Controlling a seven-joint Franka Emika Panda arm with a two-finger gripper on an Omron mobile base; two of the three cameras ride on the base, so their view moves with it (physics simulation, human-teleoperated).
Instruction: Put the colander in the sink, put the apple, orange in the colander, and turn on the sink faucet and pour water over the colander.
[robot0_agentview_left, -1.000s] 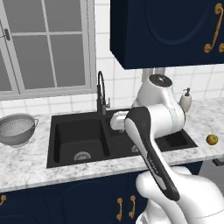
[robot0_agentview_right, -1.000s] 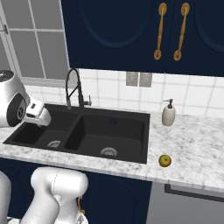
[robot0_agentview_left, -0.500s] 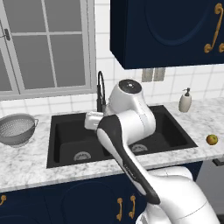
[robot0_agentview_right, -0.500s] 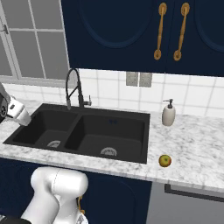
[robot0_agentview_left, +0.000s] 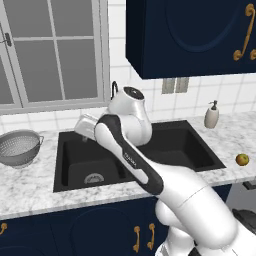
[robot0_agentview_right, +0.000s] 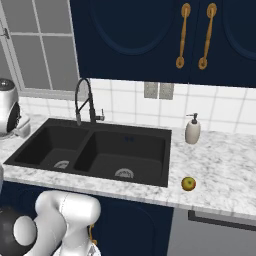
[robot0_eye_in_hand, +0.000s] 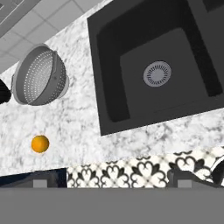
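Note:
The silver colander (robot0_agentview_left: 18, 147) stands on the marble counter left of the black double sink (robot0_agentview_left: 75, 161), seen also in the hand view as the colander (robot0_eye_in_hand: 40, 75). The orange (robot0_eye_in_hand: 40, 144) lies on the counter a little way from it. Far right on the counter sits the apple (robot0_agentview_left: 242, 159), also the apple (robot0_agentview_right: 188, 183). My gripper (robot0_agentview_left: 81, 131) hangs above the back left corner of the left basin, open and with nothing in it. The black gooseneck faucet (robot0_agentview_right: 85, 101) stands behind the sink (robot0_agentview_right: 125, 150); no water runs.
A beige soap pump bottle (robot0_agentview_left: 212, 115) stands at the back right of the sink. My arm stretches across the basin divider and hides most of the faucet in the left base view. A window is behind the colander, dark blue cabinets above and below.
The arm has swung left across the sink, from over the right basin to the left basin's back corner. Colander and apple have not moved.

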